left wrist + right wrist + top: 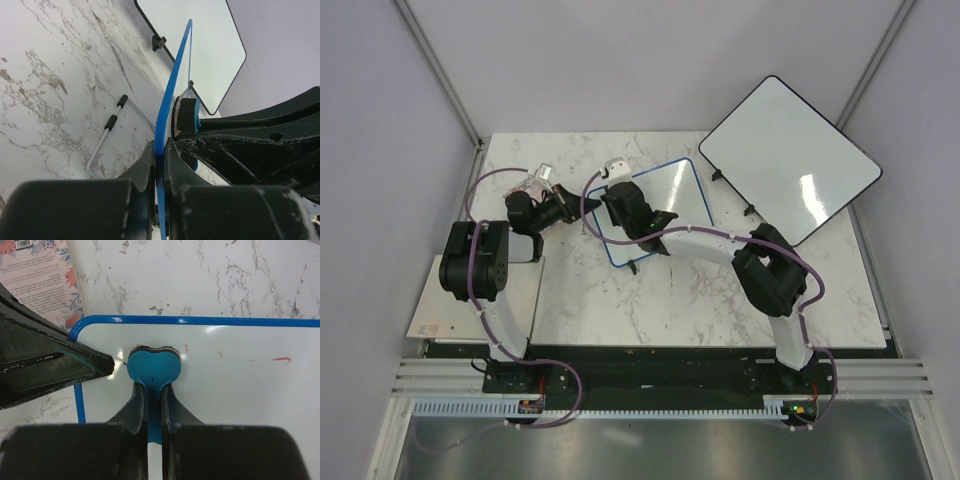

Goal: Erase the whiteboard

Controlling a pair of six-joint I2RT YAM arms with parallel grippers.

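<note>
Erasing should go best with the eraser (152, 367) held flat and pressed while it sweeps sideways toward the faint red marks (282, 359), in overlapping passes, with the board braced so it cannot slide or tip. The whiteboard (675, 195) sits in the middle of the counter (620, 310), just left of the larger dark-framed board (790, 160). The right gripper (154, 387) is clenched on the teal eraser's tab, its pad against the board near a frame corner. The left gripper (159, 150) pinches the blue frame edge and steadies it.
</note>
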